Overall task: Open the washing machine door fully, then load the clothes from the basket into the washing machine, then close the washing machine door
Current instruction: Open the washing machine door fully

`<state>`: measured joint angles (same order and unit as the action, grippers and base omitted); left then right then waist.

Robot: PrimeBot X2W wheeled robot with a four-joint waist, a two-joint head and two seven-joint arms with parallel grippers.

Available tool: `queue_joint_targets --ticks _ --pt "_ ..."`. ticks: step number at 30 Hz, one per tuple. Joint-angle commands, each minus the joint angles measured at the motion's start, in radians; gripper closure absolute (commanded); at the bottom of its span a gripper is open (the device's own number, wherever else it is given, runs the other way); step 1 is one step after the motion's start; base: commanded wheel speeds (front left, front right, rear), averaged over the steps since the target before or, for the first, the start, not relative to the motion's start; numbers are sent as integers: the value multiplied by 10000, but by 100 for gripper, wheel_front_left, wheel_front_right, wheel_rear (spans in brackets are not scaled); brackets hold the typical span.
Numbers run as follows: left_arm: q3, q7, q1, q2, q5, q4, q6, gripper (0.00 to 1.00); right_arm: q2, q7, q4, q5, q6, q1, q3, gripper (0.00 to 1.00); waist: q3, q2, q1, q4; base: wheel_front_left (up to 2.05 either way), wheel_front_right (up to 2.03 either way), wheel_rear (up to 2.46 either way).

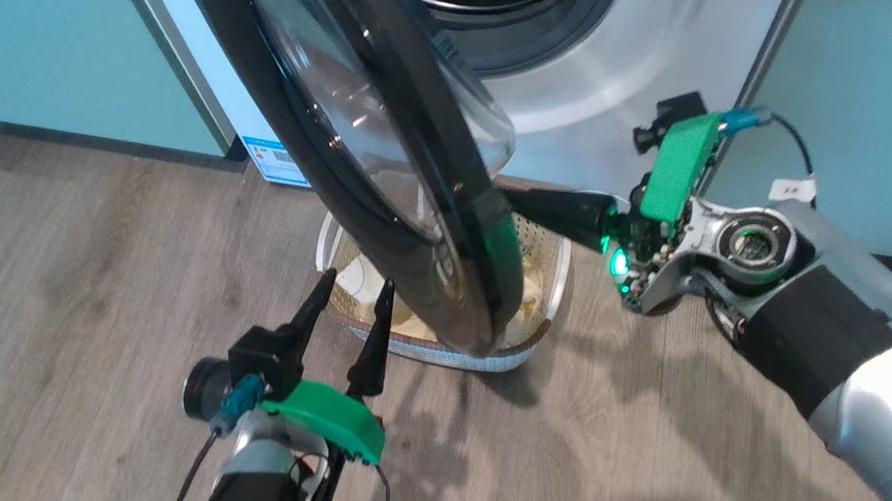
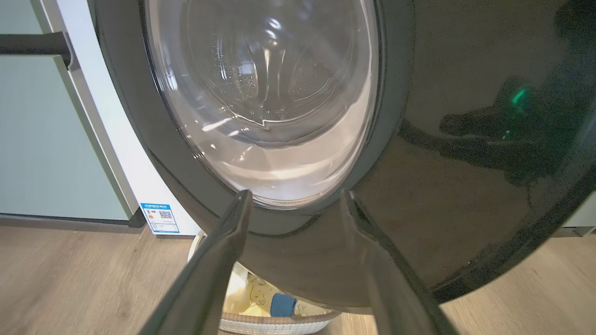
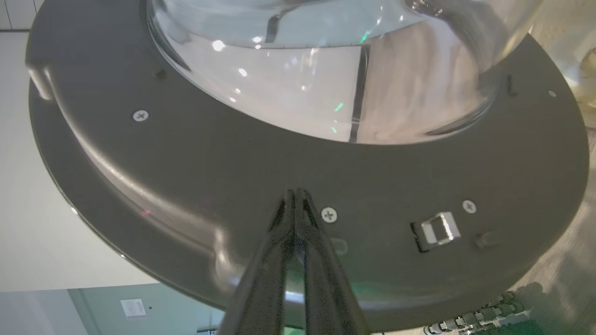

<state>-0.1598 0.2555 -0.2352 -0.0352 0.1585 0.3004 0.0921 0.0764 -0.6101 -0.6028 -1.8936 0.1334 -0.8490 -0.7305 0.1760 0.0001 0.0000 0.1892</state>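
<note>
Got the left tool [image 1: 357,279] low over the wood floor [image 1: 61,313], fingers spread wide with nothing between them, pointing up at the glossy outer face of the washing machine door [image 1: 446,155]. Then the door itself, swung partway out and seen edge-on, hanging right over the basket [image 1: 546,262], which is parked on the floor just in front of the washing machine [image 1: 599,71]. Pale clothes [image 1: 412,329] piled inside the basket, blue patch included. Over on the right, right tool [image 3: 294,193] pinched fully closed, holding nothing, tips at the door's dark inner rim just beside a screw [image 3: 329,214]. Can't tell if actually touching.
</note>
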Motion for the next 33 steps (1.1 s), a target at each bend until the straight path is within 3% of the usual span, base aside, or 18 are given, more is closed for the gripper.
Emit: queue_joint_targets --ticks 1,17,33 --pt "373 63 18 -150 4 -253 -80 0 -262 74 480 -209 -27 73 -186 100 -141 -1 0 36 0 0 0" --pt "407 63 237 -150 0 -258 -102 0 -262 606 1085 -946 -27 399 -1188 100 -416 -1 0 136 0 0 0" --pt "456 63 192 -150 37 -316 -126 0 -259 1244 1113 -831 -27 495 -985 100 -293 -1 0 -65 0 0 0"
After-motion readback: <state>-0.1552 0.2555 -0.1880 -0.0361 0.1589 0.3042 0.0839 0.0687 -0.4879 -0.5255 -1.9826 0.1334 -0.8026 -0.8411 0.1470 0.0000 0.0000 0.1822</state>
